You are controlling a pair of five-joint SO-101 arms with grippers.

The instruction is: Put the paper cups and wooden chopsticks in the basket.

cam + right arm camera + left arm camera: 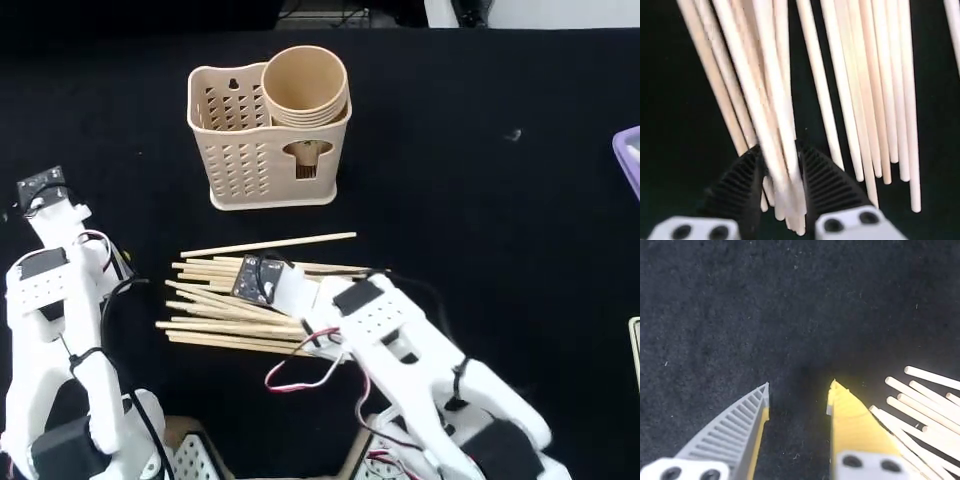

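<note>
A beige perforated basket (235, 150) stands at the back of the black table, with a stack of paper cups (305, 85) in its right compartment. Wooden chopsticks (215, 310) lie in a loose pile in front of it. My right gripper (780, 167) is shut on a few chopsticks (777, 115) near their ends, with the rest of the pile spread alongside. My right arm (370, 320) stretches over the pile from the front. My left gripper (800, 387) hangs open over bare cloth just left of the chopstick ends (920, 405), holding nothing.
One chopstick (268, 244) lies apart, between pile and basket. A purple object (628, 160) sits at the right edge. My left arm (50, 270) stands at the front left. Open black cloth lies right of the basket.
</note>
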